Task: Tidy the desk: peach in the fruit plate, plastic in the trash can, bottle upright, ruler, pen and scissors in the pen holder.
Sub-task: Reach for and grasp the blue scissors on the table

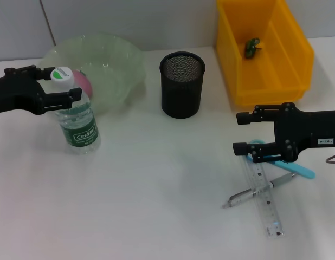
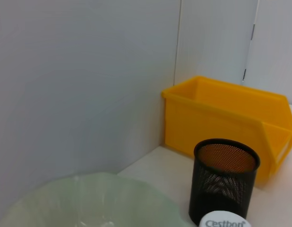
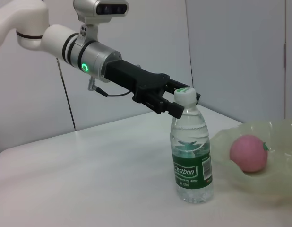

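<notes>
The water bottle (image 1: 76, 122) stands upright at the left, and my left gripper (image 1: 63, 85) sits partly open around its neck under the white cap (image 3: 184, 94). Just behind it, the pink peach (image 1: 84, 81) lies in the pale green fruit plate (image 1: 121, 62). My right gripper (image 1: 238, 132) hovers open above the blue-handled scissors (image 1: 298, 169). The clear ruler (image 1: 266, 203) and the silver pen (image 1: 253, 193) lie crossed on the table beside them. The black mesh pen holder (image 1: 181, 84) stands at mid-table. A green plastic scrap (image 1: 251, 47) lies in the yellow trash can (image 1: 295, 59).
The trash can stands at the back right against the grey wall, close behind my right arm. The pen holder (image 2: 225, 187) stands between the fruit plate and the trash can (image 2: 231, 118). The white table (image 1: 156, 206) spreads out in front.
</notes>
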`<act>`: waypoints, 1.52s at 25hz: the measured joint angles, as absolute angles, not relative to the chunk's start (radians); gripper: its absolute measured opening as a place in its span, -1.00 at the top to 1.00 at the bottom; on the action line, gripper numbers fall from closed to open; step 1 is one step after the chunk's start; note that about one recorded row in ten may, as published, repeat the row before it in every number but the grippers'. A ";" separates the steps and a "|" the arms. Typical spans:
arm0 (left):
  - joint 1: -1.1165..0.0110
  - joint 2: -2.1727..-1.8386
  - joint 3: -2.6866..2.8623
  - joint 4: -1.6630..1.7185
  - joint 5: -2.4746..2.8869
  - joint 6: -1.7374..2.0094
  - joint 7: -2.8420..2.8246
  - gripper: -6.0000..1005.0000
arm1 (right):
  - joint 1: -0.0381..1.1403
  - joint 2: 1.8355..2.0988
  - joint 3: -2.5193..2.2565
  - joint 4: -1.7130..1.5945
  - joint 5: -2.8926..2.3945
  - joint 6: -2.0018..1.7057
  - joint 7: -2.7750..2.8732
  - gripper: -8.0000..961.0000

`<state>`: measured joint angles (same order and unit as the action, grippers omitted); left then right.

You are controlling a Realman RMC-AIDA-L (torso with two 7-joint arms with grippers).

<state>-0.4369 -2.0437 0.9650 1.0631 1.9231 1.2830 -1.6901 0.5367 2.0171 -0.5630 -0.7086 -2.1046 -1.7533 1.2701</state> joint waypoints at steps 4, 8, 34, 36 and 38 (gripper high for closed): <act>-0.430 -2.038 0.952 1.070 1.917 1.290 -1.690 -0.54 | 0.535 2.017 -0.563 -0.709 -2.105 -1.754 1.270 -0.53; -0.423 -2.036 0.794 1.089 1.880 1.424 -1.651 -0.66 | 0.534 2.017 -0.563 -0.709 -2.105 -1.754 1.270 -0.53; -0.368 -2.067 0.916 0.837 1.724 1.690 -1.267 -0.66 | 0.541 2.017 -0.563 -0.709 -2.091 -1.753 1.278 -0.52; -0.366 -2.067 0.944 0.835 1.726 1.664 -1.261 -0.66 | 0.540 2.016 -0.563 -0.709 -2.091 -1.753 1.278 -0.52; -0.363 -2.067 0.972 0.833 1.729 1.635 -1.258 -0.66 | 0.538 2.015 -0.563 -0.709 -2.091 -1.753 1.280 -0.52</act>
<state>-0.3631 -2.0668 0.9720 0.8329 1.7289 1.6351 -1.2578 0.5385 2.0155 -0.5630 -0.7087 -2.0906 -1.7532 1.2800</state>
